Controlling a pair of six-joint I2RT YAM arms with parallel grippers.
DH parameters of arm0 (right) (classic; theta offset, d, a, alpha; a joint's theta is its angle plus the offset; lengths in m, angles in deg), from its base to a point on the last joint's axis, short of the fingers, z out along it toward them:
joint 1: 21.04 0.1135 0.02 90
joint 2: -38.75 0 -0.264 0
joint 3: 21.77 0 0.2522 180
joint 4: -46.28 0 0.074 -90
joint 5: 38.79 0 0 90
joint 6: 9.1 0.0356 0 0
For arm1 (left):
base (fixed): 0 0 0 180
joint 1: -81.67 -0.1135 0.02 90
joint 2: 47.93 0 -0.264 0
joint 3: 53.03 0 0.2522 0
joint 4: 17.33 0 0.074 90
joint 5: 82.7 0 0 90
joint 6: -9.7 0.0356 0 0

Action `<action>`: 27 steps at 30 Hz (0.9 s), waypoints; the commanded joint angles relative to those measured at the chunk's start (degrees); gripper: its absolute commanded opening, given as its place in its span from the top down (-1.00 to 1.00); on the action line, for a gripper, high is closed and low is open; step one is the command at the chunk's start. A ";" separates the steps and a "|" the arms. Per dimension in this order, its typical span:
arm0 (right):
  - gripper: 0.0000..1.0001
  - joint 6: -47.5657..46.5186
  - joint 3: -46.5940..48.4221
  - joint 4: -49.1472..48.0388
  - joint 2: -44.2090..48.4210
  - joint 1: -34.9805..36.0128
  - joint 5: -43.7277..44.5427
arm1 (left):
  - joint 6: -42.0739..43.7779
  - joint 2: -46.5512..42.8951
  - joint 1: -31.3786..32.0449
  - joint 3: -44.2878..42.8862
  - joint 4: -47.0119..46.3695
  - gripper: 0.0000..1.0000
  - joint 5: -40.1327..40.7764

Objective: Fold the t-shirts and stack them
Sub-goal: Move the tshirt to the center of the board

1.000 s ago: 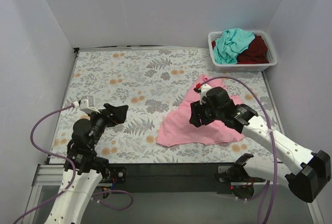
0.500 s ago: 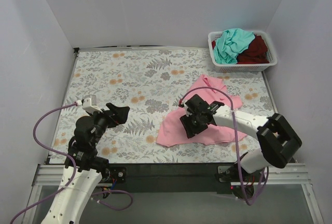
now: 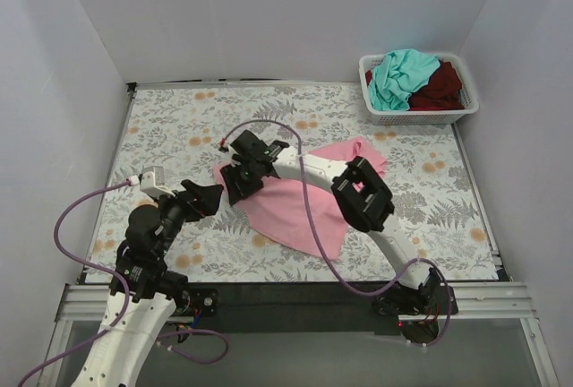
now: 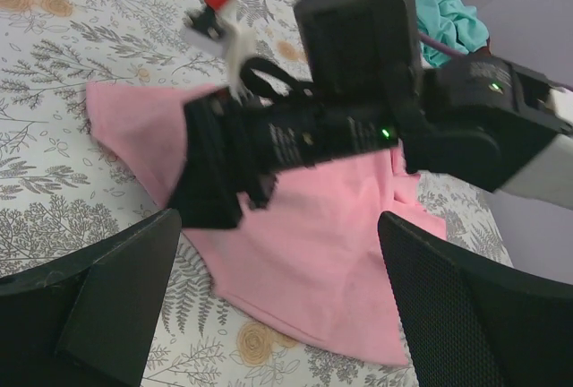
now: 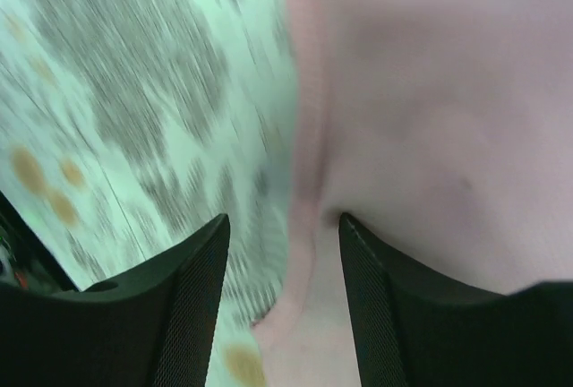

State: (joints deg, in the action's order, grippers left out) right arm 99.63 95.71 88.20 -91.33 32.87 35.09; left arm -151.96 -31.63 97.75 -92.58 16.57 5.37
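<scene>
The light pink t-shirt [image 3: 295, 208] lies crumpled on the floral table [image 3: 179, 127], stretched from the middle toward the left. My right gripper [image 3: 235, 185] reaches far left and is part open at the shirt's left edge; in the blurred right wrist view its fingers [image 5: 192, 297] frame a pink fold [image 5: 430, 91]. My left gripper [image 3: 208, 197] is open and empty just left of the shirt, its jaws framing the pink cloth [image 4: 331, 226] and the right gripper [image 4: 219, 190]. The teal t-shirt [image 3: 403, 73] and the dark red t-shirt [image 3: 440, 87] lie in the basket.
The white slatted basket [image 3: 416, 118] stands at the back right corner. Grey walls close in the table on three sides. The right arm's purple cable [image 3: 309, 217] loops over the pink shirt.
My right arm has swept from the right to the left middle, dragging the pink t-shirt along with it. The left arm has barely moved.
</scene>
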 commanded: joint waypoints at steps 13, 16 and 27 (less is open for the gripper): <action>-0.27 -5.08 -11.49 -4.43 21.94 -5.65 11.88 | 1.87 16.01 0.80 -6.81 2.53 -0.83 -9.64; -0.28 -6.15 -26.26 -4.26 37.12 -6.62 15.32 | 0.47 25.50 0.80 -11.55 6.65 -0.83 -13.95; -0.27 -2.99 -59.06 -3.90 64.42 -14.52 22.80 | -14.64 43.98 25.21 -16.58 10.97 -0.36 -3.18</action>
State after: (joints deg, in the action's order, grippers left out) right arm 95.95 39.21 84.77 -30.07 20.37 55.13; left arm -161.31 8.78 116.53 -105.97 25.60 -4.25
